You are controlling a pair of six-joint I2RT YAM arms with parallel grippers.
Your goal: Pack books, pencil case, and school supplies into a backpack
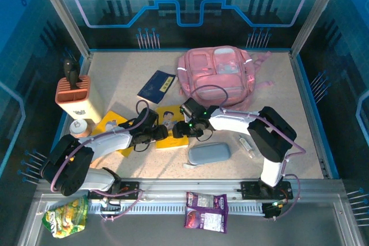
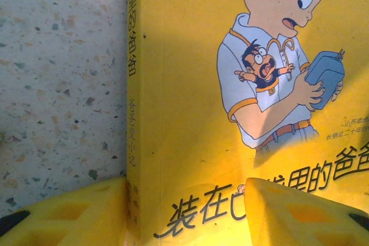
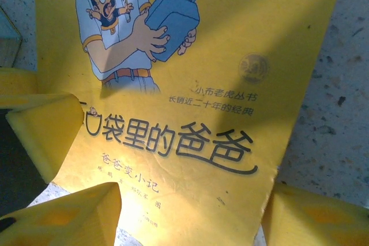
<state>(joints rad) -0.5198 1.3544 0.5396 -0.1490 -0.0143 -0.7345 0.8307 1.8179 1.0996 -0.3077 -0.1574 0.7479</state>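
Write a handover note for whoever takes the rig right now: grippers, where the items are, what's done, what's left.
Left gripper: open, straddling the spine edge of a yellow book, not closed on it.
Right gripper: open over the same book's title end, close beside the left one.
Navy book: flat on the table, just left of the backpack at the far side.
Pencil case and small clear tube: on the table in front of the right arm.
Done: nothing visibly packed.
Left: navy book, both yellow books, case and tube. I cannot tell whether the backpack is unzipped.
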